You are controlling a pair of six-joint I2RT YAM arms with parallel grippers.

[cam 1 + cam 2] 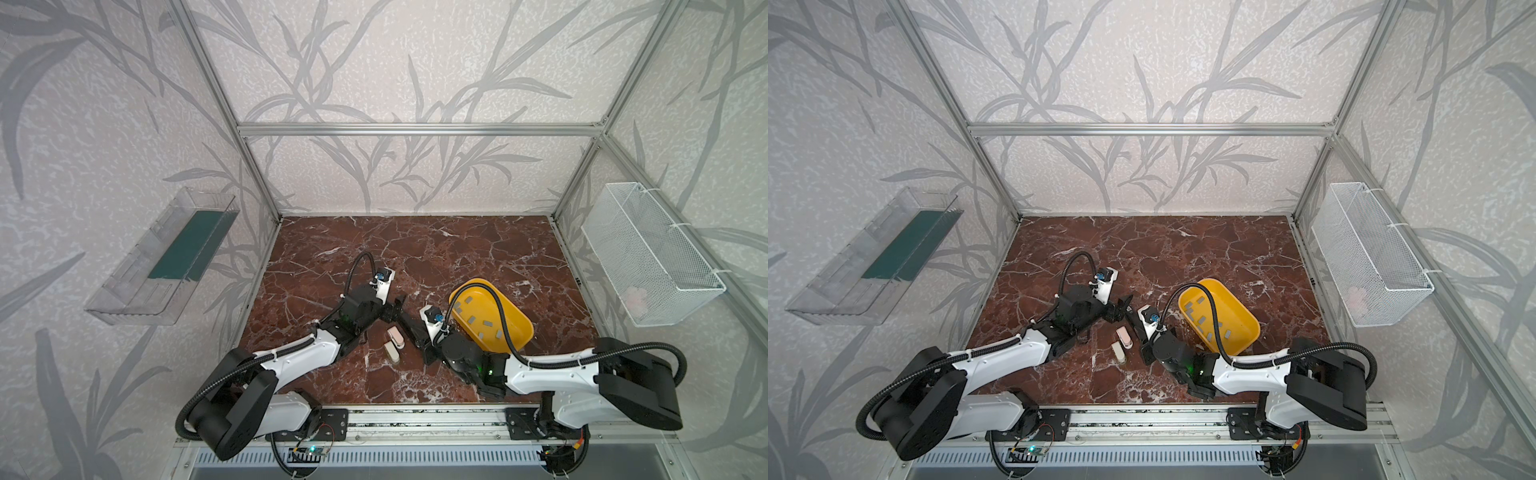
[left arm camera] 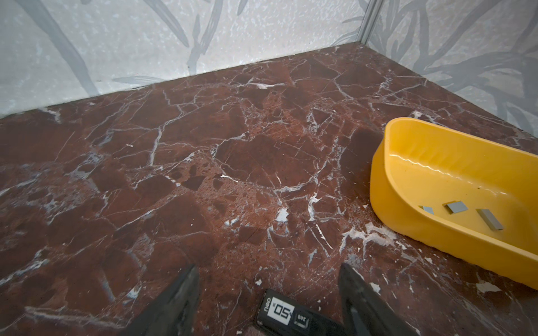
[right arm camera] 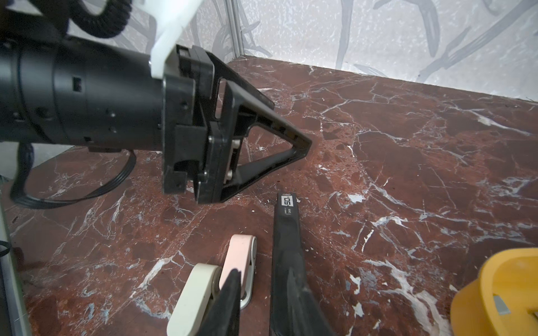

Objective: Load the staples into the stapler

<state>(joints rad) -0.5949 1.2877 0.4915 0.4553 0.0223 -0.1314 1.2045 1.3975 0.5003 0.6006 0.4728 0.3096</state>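
My left hand [image 2: 268,269] is spread wide and holds nothing. The labelled end of the black stapler [image 2: 279,309] lies between its fingers [image 2: 180,299], apart from both. In a top view that hand [image 1: 398,305] hangs low over the middle of the desk [image 1: 457,249].

My right hand [image 3: 263,270] has its fingers part-way apart. One sits over the black stapler [image 3: 286,238], the other over a pink stapler [image 3: 240,256] with a cream stapler [image 3: 195,293] just beside it. This hand grips nothing.

The staples [image 1: 472,319] lie loose in the yellow tray [image 1: 517,328] on the right of the desk, beside my right arm. My left wrist camera shows three of them [image 2: 456,207] flat on the tray floor.
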